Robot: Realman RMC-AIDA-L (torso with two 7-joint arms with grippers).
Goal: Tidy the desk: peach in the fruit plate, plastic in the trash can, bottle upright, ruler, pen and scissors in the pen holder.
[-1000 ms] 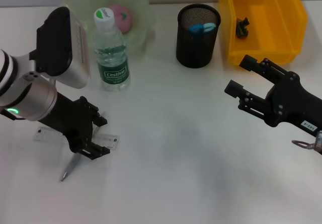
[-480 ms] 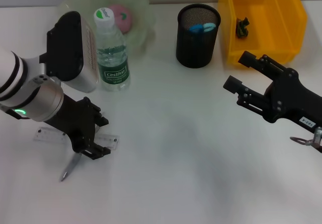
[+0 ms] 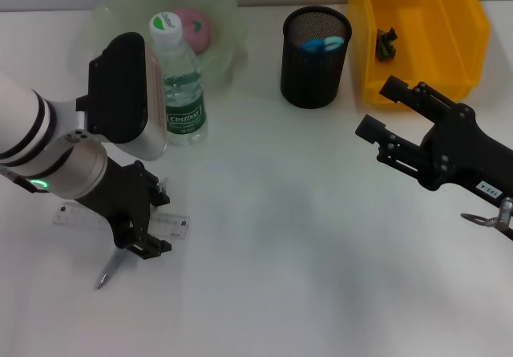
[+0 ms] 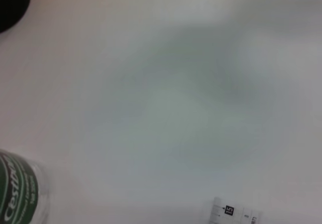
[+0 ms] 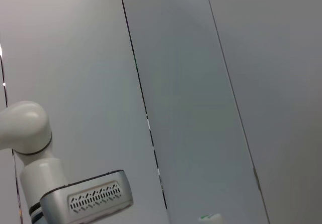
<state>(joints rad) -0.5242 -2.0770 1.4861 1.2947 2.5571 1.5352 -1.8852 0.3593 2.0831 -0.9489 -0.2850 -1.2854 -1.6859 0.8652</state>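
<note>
On the white bench: one clear flat ruler, one thin pen under left hand, grip unclear; right hand spread wide.

Bottle, upright on desk: green label, white brand lettering "Cestbon"; same label partly seen in left wrist view, letters "Cestb" legible.

Ruler, clear plastic, flat on desk: black square at end bearing numeral "15", read in left wrist view; finer scale marks beside it too small to read.

Right gripper: white sticker on black body, dark printed characters, not legible.

No other readable text.
</note>
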